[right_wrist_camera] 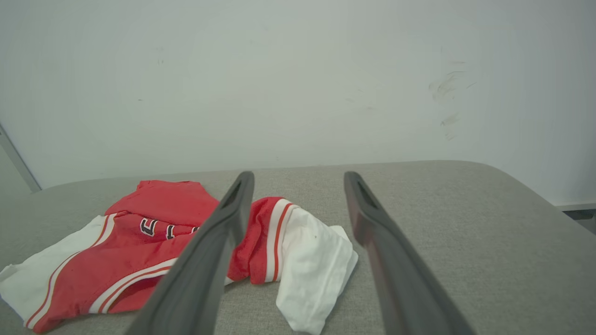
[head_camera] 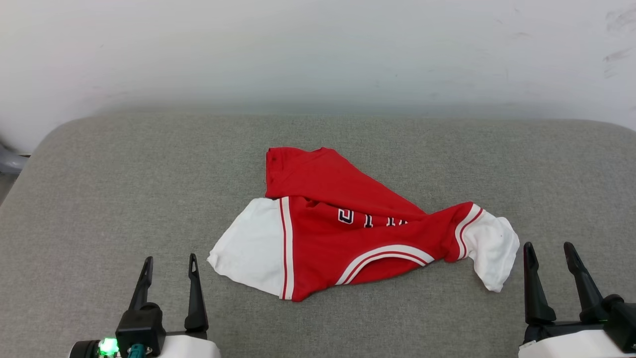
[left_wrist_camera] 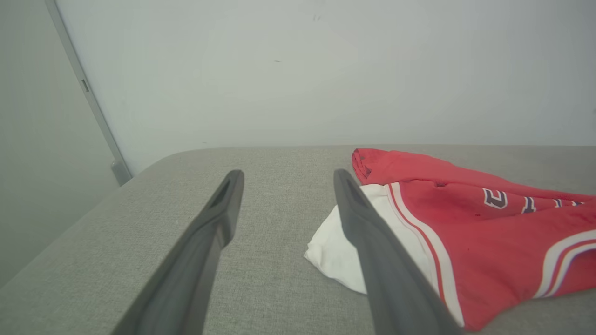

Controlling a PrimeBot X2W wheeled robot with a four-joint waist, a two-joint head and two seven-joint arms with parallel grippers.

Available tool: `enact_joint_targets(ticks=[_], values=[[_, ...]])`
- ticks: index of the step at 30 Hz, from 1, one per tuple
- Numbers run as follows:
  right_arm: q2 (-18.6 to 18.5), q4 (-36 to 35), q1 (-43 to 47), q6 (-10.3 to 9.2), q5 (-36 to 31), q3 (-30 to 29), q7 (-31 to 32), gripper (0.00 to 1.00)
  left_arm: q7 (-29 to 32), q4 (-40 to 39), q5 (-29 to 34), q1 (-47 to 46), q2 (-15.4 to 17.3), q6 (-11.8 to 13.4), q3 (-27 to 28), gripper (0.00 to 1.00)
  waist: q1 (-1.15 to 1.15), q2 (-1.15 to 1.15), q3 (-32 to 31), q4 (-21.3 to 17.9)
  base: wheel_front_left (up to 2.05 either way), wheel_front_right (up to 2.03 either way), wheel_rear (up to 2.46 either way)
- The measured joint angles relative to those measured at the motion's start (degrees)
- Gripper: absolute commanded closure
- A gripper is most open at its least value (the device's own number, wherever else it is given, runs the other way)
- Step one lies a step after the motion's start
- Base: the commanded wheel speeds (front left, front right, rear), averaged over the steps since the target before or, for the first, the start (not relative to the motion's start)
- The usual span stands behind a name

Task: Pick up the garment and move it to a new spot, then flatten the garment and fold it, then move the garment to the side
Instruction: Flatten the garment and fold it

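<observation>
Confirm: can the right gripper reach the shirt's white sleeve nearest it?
Probably yes: the right gripper is open, just beside that sleeve of the shirt, with nothing but bare grey padding between them.

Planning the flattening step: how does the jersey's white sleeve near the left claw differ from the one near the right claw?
The left-side sleeve lies spread almost flat; the right-side sleeve is bunched and wrinkled. The left-side sleeve shows a broad white panel; the right-side sleeve looks narrower and curled. Both are white with striped trim, lying on the gray cushion.
</observation>
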Motion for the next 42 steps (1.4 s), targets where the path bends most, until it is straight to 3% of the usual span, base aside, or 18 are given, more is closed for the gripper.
enact_joint_targets(ticks=[30,35,42], values=[[0.01,1.24,0.21,0.0,-1.05,0.89,0.0,0.0,0.0,1.54,3.46,0.57,-1.8,-3.76,1.78,0.0,0.0,0.0,-0.52,0.43,0.0,0.0,0.0],[0.01,1.19,0.11,0.0,-0.98,0.71,0.0,0.0,0.0,1.59,3.58,-3.08,-0.44,-6.62,1.56,0.0,0.01,0.0,0.03,0.88,0.0,0.0,0.0],[0.01,0.69,-0.8,0.0,-0.98,0.67,0.0,0.0,0.0,6.75,1.29,-15.44,3.87,-14.03,1.78,0.0,0.01,0.0,2.13,1.47,0.0,0.0,0.0]])
